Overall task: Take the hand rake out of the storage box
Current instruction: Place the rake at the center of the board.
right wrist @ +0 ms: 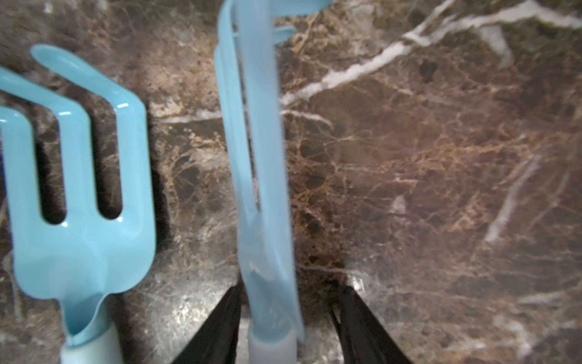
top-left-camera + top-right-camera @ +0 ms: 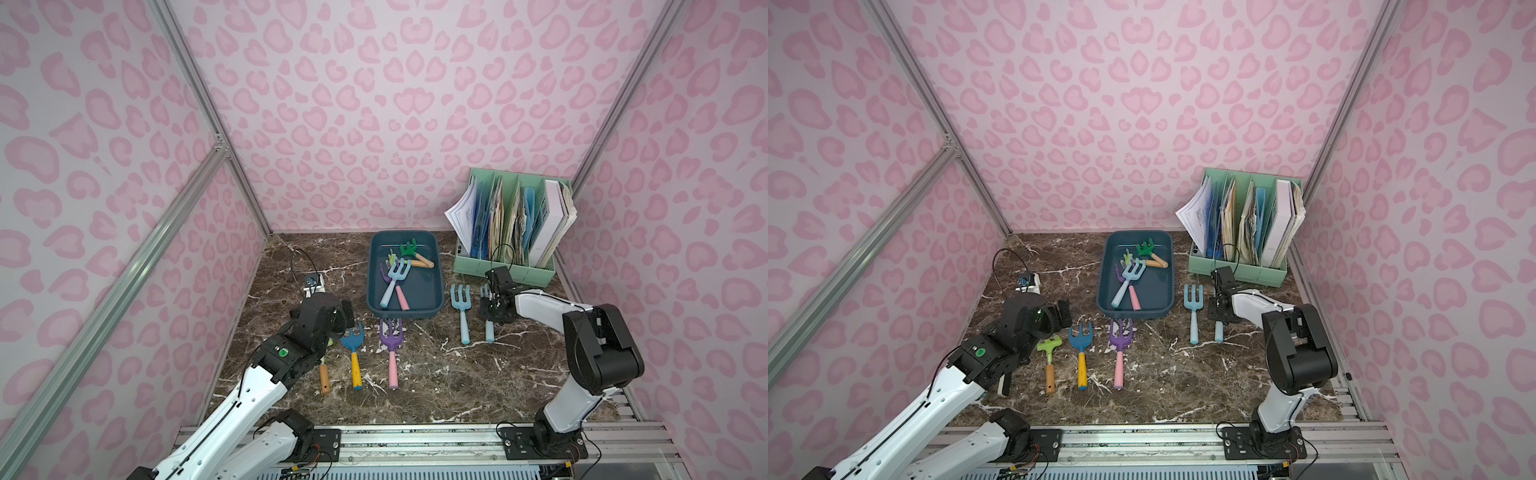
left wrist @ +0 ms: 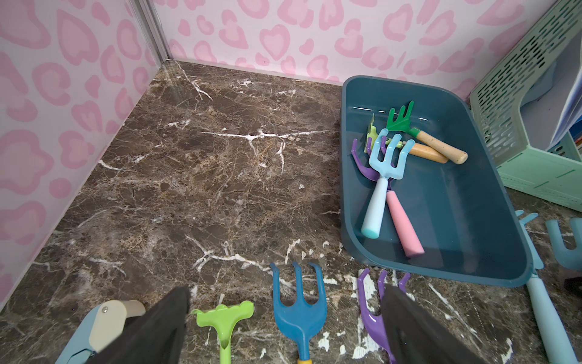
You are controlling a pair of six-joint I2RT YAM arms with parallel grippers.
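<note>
**1. Status.** The right tool (image 1: 288,291) is lowered to the desk (image 2: 436,374) on the right-arm side of the storage box (image 2: 426,286). Its jaws stand apart astride the handle of the far light blue rake (image 1: 261,157). One pad lies close to the handle and the other stands clear, so nothing is clamped. This rake rests on the desk outside the box and appears turned on its edge, though the wrist view is blurred. The near light blue rake (image 2: 462,307) lies between it and the box. The left tool (image 3: 286,291) is spread wide and empty above three more rakes (image 3: 299,315), laid out off the box's near, left-arm corner.

**2. Step in hand (judged): release.**
- Let the jaws spread fully before rising.
- Rise straight up so that no pad drags the handle.
- A rake on edge is likely to roll flat, so leave room toward its neighbour.

**3. Remaining in the box.** The boxed light blue rake (image 2: 400,268) lies on top, crossing a purple rake (image 2: 402,299) with a pink handle. Two green rakes (image 2: 409,249) with wooden handles lie toward the far end. Take the top rake first, gripping it mid-handle.

**4. Markings.** No brand or label is legible on the rakes or the box. The printed sheets in the mint file organizer (image 2: 515,270), off the box's far right-arm corner, are too small to read.
</note>
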